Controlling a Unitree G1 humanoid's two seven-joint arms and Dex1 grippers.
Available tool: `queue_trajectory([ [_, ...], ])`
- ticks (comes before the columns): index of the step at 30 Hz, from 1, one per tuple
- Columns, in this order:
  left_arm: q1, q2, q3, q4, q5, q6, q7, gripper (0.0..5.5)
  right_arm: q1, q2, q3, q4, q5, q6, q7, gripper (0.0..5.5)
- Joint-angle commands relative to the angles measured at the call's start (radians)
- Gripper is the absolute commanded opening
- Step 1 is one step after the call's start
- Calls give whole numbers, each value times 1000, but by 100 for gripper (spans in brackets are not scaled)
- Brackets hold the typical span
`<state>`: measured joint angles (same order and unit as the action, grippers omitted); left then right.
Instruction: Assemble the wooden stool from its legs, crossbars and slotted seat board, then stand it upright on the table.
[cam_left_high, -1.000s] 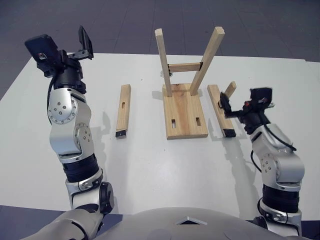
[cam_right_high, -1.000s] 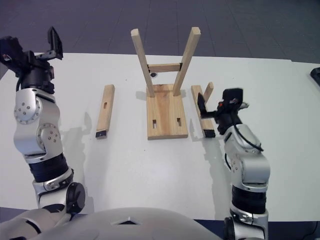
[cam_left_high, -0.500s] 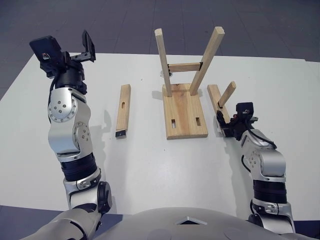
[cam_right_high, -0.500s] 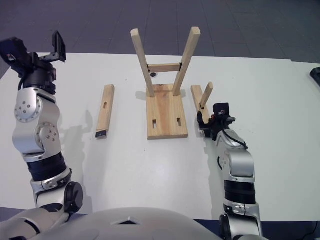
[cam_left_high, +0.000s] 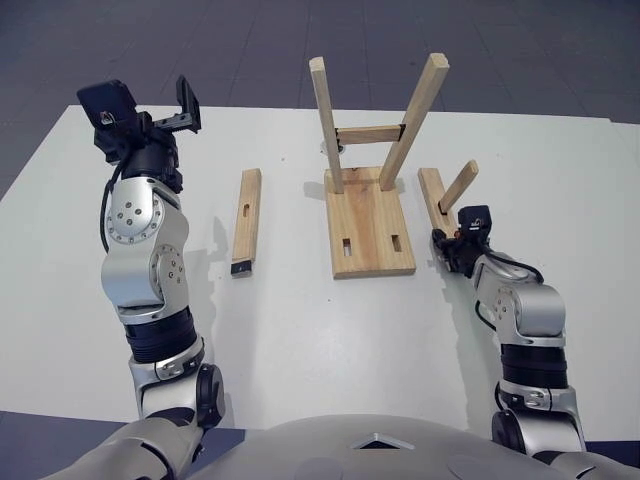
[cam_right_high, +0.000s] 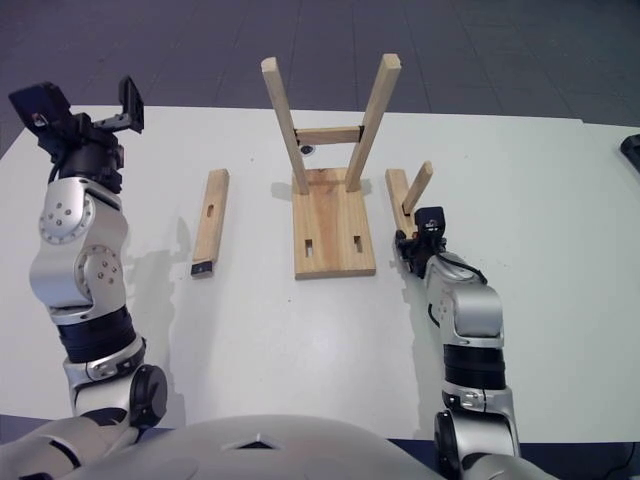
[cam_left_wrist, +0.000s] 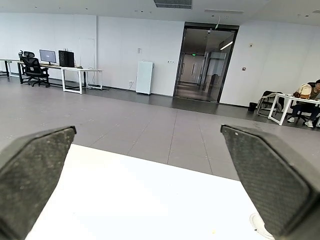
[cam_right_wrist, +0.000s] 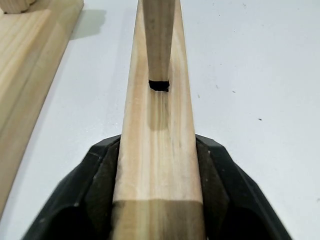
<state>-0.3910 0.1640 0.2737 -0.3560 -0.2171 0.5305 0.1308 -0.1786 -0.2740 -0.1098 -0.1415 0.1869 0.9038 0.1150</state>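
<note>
- Right claw (cam_left_high: 447, 244) is clenched on the near end of a leg (cam_left_high: 434, 195) lying on the counter (cam_left_high: 300, 330) just right of the seat board (cam_left_high: 368, 225); a crossbar (cam_left_high: 461, 184) juts from its slot.
- Left claw (cam_left_wrist: 148, 150) is released, raised, empty.
- Wood likely light, stiff, smooth; grip mid-length on flat faces, since the joint may loosen.
- No legible markings on any part.

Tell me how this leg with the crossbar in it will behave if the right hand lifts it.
Probably stiff, being solid wood. The right hand holds the leg at one end, so it may droop or twist, with the slanting crossbar adding weight farther out. The crossbar could wobble or slip out; how deep it sits is unclear.
</note>
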Motion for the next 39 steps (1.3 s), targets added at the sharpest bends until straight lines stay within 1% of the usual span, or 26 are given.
queue_trajectory([
  [1,17,-13,0,9,7,32,15,540,-18,-1,-36,-20,31,-10,28,206],
  [4,27,-22,17,25,-3,66,31,540,-31,-7,-98,-46,60,-59,40,206],
  [7,38,-24,50,68,-20,173,47,540,-53,-11,-157,-78,98,-115,58,206],
  [10,47,-40,91,85,-77,245,30,540,-37,-10,-211,-185,164,-199,112,206],
  [11,44,-38,103,61,-124,262,-8,540,-30,-12,-241,-224,199,-223,133,206],
  [12,47,-11,75,17,-175,276,-92,540,-24,-19,-270,-258,233,-242,154,206],
  [14,48,8,36,-123,-372,334,-259,540,-31,-56,-318,-317,307,-270,213,206],
  [16,13,-18,57,-187,-552,376,-319,540,-29,-116,-349,-368,354,-295,285,206],
  [18,-37,-42,80,-176,-664,387,-314,540,-17,-138,-383,-404,398,-312,315,206],
  [21,-164,-137,80,-130,-905,378,-219,540,37,-158,-346,-477,425,-345,373,206],
  [23,-238,-165,54,-80,-998,378,-176,540,59,-163,-306,-523,444,-353,389,206],
  [25,-299,-199,28,-3,-1101,387,-111,540,90,-187,-257,-546,413,-374,412,206],
  [27,-326,-207,2,35,-1169,388,-72,540,108,-193,-227,-545,397,-398,426,206],
  [31,-322,-182,-32,54,-1228,377,-43,540,115,-188,-181,-556,403,-424,430,206],
  [36,-307,-149,-80,73,-1206,373,-28,540,128,-195,-143,-568,415,-431,438,206],
  [39,-303,-142,-85,102,-1209,358,-12,540,141,-202,-120,-579,415,-432,443,206],
])
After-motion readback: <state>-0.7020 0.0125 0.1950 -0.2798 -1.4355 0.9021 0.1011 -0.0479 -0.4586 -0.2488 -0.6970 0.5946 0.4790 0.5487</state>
